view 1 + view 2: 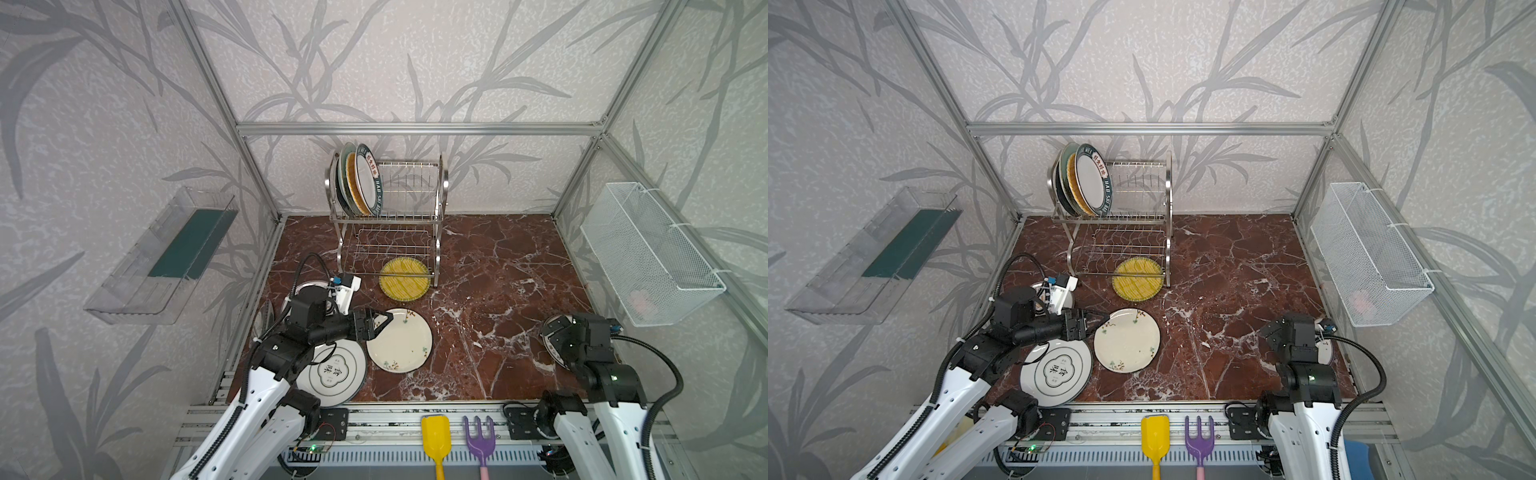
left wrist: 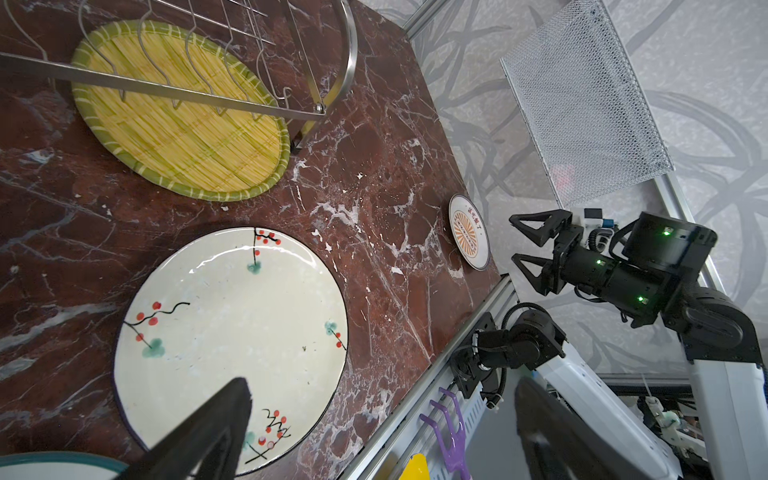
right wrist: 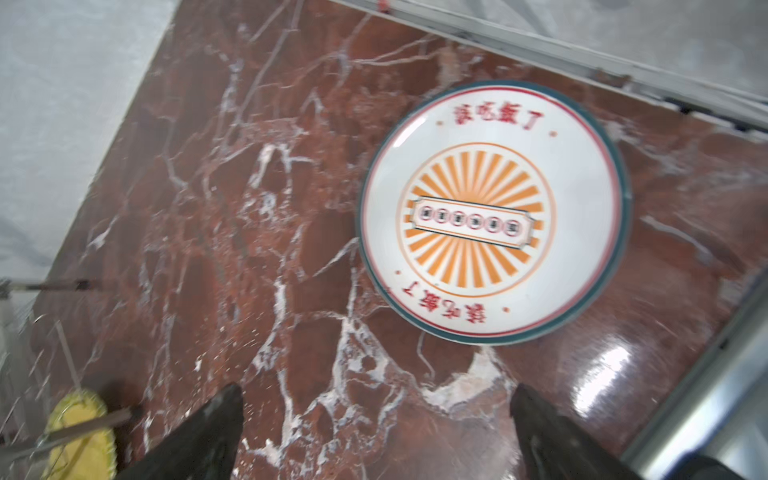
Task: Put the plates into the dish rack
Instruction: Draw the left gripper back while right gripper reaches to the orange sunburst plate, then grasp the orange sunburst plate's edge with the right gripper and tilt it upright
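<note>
"食味" on white plate (image 1: 332, 371), "该吃饭了" on sunburst plate (image 3: 492, 212), "HAO SHI" on racked teal-rimmed plate (image 1: 368, 183)

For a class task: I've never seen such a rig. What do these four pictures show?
Two robot arms stand at a marble table, there to fill a steel dish rack. Two pictures look down from overhead, side by side; the other two come from cameras on each arm's wrist. Several plates stand in the dish rack's upper tier. On the table lie a yellow striped plate, a Chinese-character plate, an orange sunburst plate and a cream floral plate, over whose edge the open left pincer hovers. The right pincer is open too; neither holds anything.
</note>
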